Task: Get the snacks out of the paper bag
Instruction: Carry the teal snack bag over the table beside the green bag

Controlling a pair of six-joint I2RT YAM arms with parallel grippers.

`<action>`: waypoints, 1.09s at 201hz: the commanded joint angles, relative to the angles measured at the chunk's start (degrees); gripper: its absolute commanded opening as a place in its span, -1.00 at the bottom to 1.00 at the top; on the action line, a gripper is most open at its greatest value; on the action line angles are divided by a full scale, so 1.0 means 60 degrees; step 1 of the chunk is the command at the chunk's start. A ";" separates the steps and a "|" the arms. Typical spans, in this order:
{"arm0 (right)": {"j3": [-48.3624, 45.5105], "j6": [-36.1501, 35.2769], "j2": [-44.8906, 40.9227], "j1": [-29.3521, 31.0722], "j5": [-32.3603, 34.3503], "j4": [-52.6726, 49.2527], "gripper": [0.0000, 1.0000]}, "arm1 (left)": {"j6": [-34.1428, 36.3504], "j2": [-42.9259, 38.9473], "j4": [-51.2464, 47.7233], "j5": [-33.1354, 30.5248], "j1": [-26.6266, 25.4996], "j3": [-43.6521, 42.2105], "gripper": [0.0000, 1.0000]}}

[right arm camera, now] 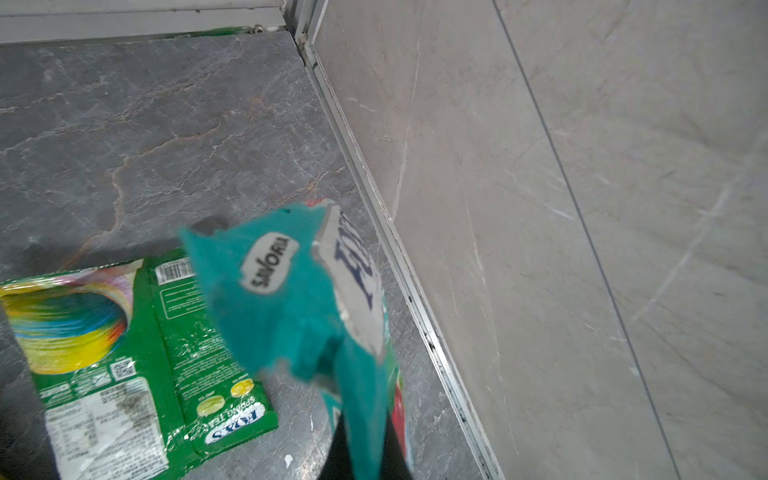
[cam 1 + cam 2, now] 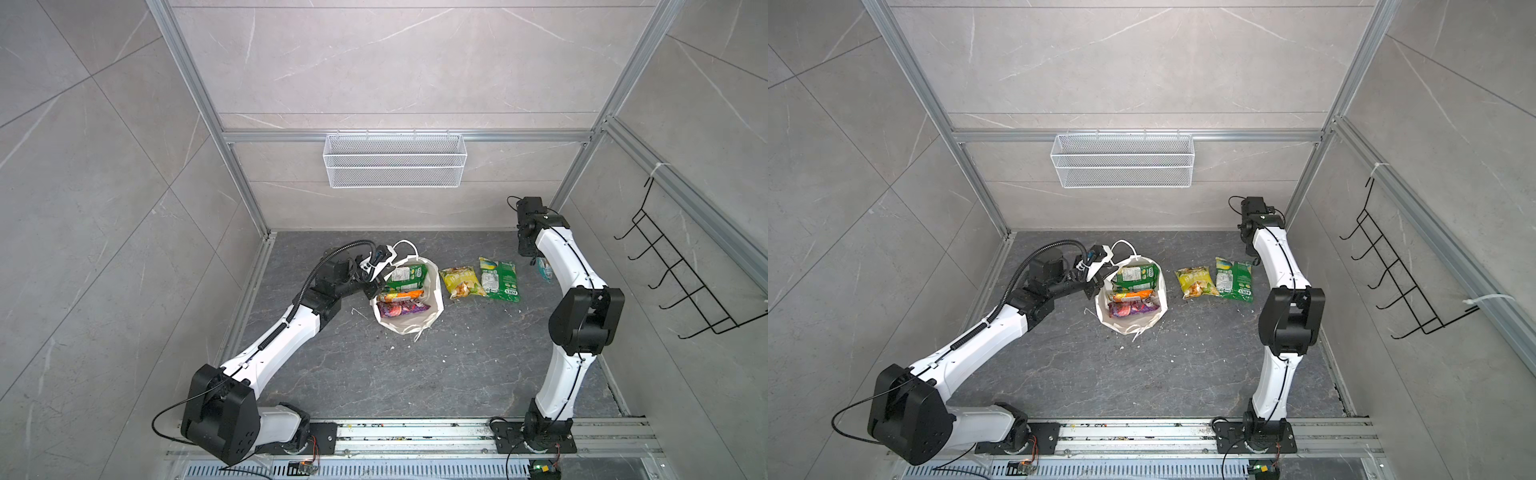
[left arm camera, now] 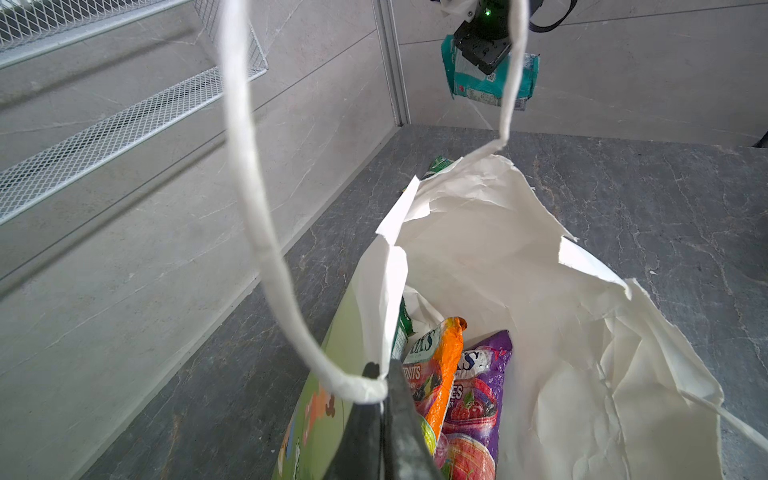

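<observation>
Standing upright left of centre on the dark grey marble-patterned tabletop [image 2: 415, 374]: white paper carrier bag [image 2: 405, 327], pale green and printed outside, mouth open, rim crumpled and torn. Left gripper [image 3: 382, 374] sits at the bag's left rim. Its jaws are pressed together on the paper edge just where the white cord handle [image 3: 249, 187] is rooted, with one black finger outside the wall and one inside beside the packets.

Lying flat to the right of the bag, edges touching: green flat FOX'S packet [image 2: 498, 279] and yellow chip bag [image 2: 460, 282].

Right gripper [image 1: 365, 440] is near the back right corner, well apart from the bag. Its jaws pinch one end of a teal glossy packet [image 1: 282, 307], and the rest of the packet extends beyond the fingertips. The packet hangs clear of the tabletop, just right of the green flat FOX'S packet, and is motion-blurred in the right wrist view.

Inside the bag, in a row from far to near: green snack packet [image 2: 405, 276], orange candy packet [image 2: 401, 296], purple candy packet [image 2: 401, 308]
</observation>
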 commanded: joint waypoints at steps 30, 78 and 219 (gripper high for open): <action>0.1778 -0.0299 0.1590 -0.0156 0.0861 -0.1204 -1.00 | -0.0035 0.0051 0.0529 0.0223 0.0048 0.0023 -1.00; 0.3619 -0.0052 0.3495 -0.0223 0.0314 -0.2211 -1.00 | -0.0019 -0.0146 0.0495 0.0125 0.0041 -0.0102 -1.00; 0.2610 0.1191 0.3584 -0.0300 -0.2491 -0.1970 -0.23 | -0.0189 0.0103 0.0666 0.0461 0.0038 0.0162 -1.00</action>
